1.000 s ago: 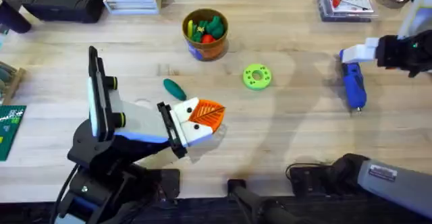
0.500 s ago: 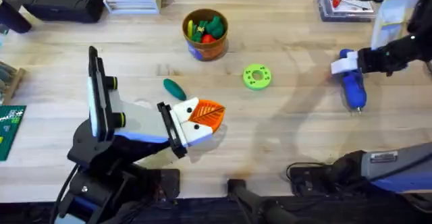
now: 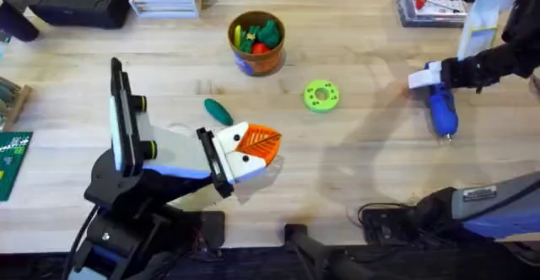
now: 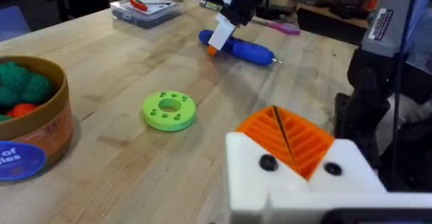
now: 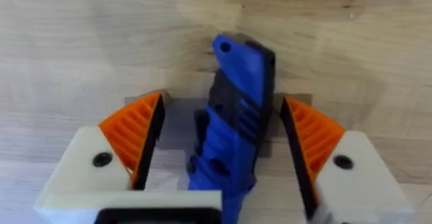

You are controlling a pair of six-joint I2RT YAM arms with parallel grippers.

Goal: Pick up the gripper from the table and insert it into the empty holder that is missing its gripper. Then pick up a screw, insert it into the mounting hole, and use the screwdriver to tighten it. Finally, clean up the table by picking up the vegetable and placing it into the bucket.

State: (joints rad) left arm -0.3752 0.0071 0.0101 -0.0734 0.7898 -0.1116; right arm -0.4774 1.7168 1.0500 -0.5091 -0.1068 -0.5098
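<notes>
Right gripper (image 5: 219,160) open astride the screwdriver (image 3: 442,109) at 3 o'clock; left gripper (image 3: 253,149) closed, empty.

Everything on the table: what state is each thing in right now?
Right claw: open, straddling the screwdriver.
Screwdriver: lying flat on the table.
Left claw: shut, holding nothing.
Bucket: upright, toys inside.
Vegetable: lying loose on the table.
Green disc: lying flat.
</notes>
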